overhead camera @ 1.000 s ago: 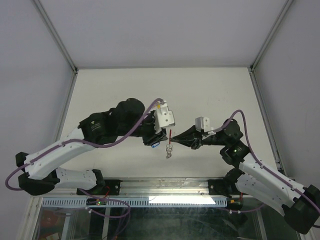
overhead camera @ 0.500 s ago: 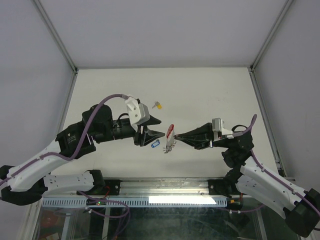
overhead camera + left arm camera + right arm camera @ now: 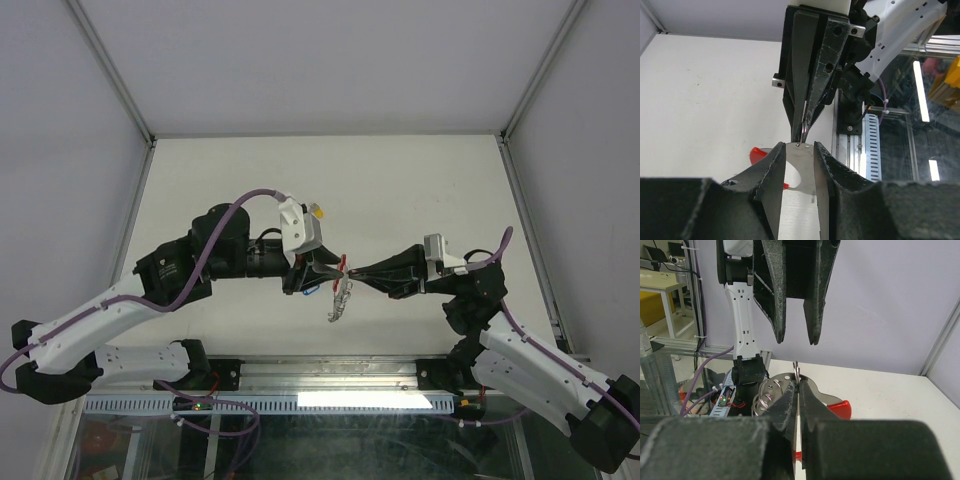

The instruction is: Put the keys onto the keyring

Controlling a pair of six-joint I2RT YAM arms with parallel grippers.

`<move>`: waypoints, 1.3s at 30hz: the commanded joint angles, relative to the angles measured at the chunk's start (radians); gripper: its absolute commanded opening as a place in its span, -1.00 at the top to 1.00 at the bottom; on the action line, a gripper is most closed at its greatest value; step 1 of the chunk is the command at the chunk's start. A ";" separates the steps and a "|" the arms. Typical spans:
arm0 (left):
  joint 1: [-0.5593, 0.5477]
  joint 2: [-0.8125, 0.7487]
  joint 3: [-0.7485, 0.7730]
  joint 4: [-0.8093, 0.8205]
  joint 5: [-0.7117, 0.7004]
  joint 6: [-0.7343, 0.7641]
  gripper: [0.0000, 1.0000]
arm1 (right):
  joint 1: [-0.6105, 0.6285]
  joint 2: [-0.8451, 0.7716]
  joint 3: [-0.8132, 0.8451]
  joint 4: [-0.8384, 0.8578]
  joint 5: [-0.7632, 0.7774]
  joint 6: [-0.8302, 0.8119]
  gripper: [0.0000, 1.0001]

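A white, matt bench [image 3: 420,180] is shown, enclosed at its far and side edges by pale walls [image 3: 330,60] and slim metal posts [image 3: 110,65]. Along its near edge a metal rail [image 3: 330,372] is mounted, and the black arm bases [image 3: 195,358] are bolted towards either end of that rail. Two small things are seen lying directly on the surface. A yellow-headed key [image 3: 317,210] is laid flat well beyond the rail, about level with the rail's middle. A blue-headed key [image 3: 311,291] is placed much nearer the rail, also opposite its middle, and only part of it can be made out.
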 commanded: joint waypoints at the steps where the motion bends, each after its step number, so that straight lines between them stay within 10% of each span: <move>1: -0.011 -0.003 0.010 0.060 0.066 0.015 0.45 | 0.006 -0.014 0.058 0.035 0.025 0.008 1.00; 39: -0.011 0.085 0.069 -0.014 0.000 0.050 1.00 | 0.006 -0.003 0.111 -0.080 -0.036 -0.007 1.00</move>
